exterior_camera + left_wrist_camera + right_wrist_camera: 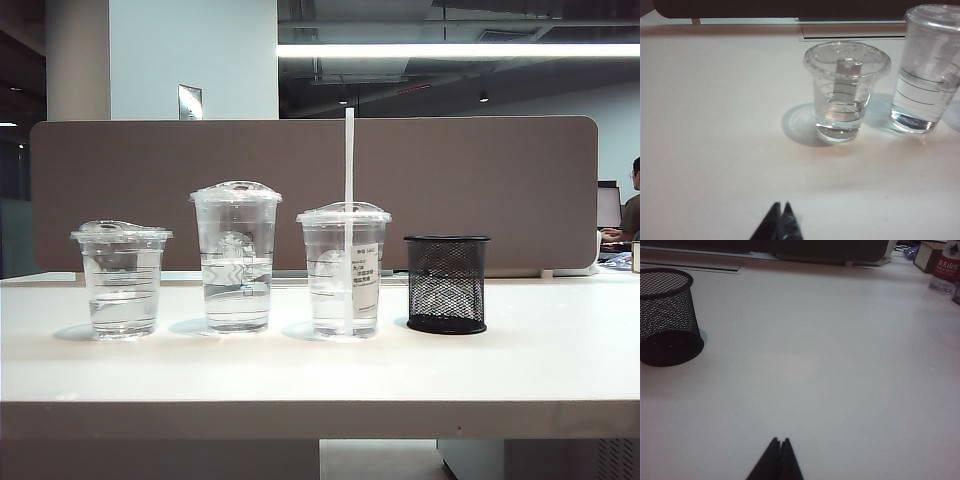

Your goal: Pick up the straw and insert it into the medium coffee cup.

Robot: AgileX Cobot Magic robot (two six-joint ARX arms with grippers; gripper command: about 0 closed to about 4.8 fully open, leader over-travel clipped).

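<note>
The straw (349, 200) stands vertical in the medium coffee cup (343, 270) (left gripper (780, 206) and right gripper (779, 441) both closed, empty).

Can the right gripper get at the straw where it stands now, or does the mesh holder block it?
Probably yes. The straw stands upright in the medium coffee cup, rising well above the black mesh holder beside it. The right gripper, shut, sits low over bare table, so it would have to rise first.

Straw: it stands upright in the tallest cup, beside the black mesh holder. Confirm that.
Not the tallest cup. The exterior view shows the straw standing upright in the medium coffee cup, the labelled one beside the black mesh holder. The tallest cup has no straw.
</note>
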